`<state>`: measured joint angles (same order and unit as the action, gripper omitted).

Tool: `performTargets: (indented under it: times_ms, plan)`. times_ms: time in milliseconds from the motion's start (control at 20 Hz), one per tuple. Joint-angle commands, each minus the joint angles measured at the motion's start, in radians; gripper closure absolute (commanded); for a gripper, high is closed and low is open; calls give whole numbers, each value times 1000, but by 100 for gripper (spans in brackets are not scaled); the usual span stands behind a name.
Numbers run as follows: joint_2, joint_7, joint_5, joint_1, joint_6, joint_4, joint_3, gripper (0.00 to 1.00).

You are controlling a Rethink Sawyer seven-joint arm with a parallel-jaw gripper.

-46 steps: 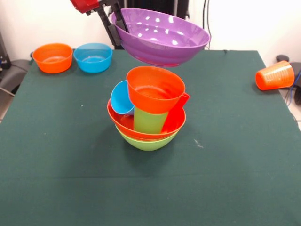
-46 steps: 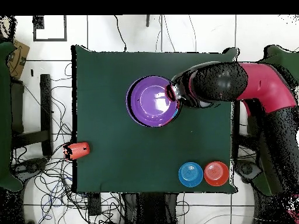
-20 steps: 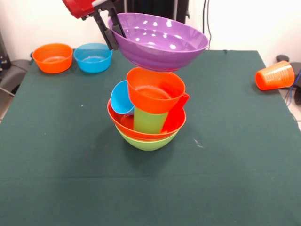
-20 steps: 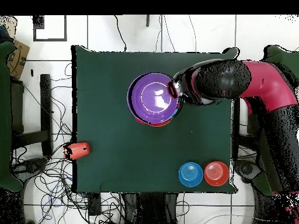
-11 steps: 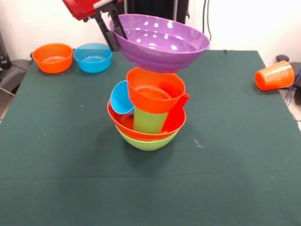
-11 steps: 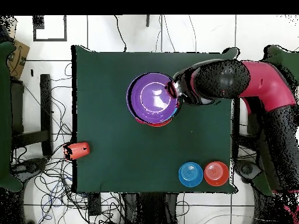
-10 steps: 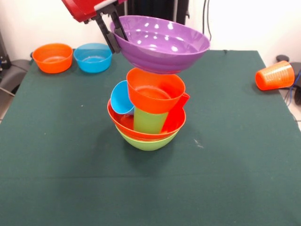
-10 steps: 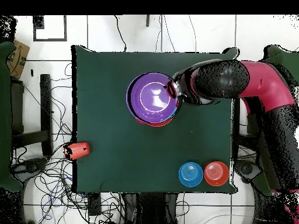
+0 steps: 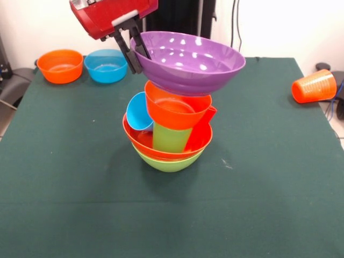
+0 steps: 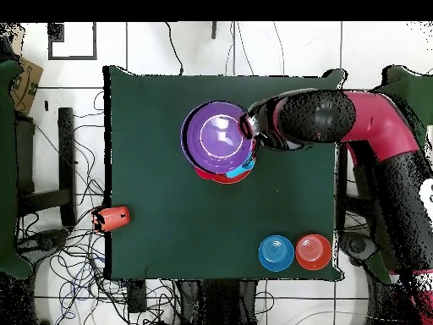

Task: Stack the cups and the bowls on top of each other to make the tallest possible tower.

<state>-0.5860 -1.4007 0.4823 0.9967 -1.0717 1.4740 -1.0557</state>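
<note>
Purple bowl point(image 9: 189, 62) held over the tower point(image 9: 169, 131) at mid-table.
The gripper point(image 9: 133, 47) pinched the bowl's rim, jaws closed on it; its tilted underside sat on or just above the small orange bowl point(image 9: 177, 110) topping the pile.

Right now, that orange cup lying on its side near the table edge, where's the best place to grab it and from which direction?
The orange cup lies tipped over, alone by the table's edge. Probably best to come straight down and close across its tapered wall near the middle, fingers on either side of its long axis. The rim faces sideways, so a rim pinch from above looks unworkable.
</note>
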Motion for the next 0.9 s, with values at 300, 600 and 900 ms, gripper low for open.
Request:
performTargets:
  times_ms: [300, 600, 900]
  plan:
    - [-38, 241, 60, -45, -44, -28, 22, 100]
    - [-43, 251, 69, -42, -49, -20, 29, 100]
    - [-39, 258, 94, -35, -30, 5, 40, 100]
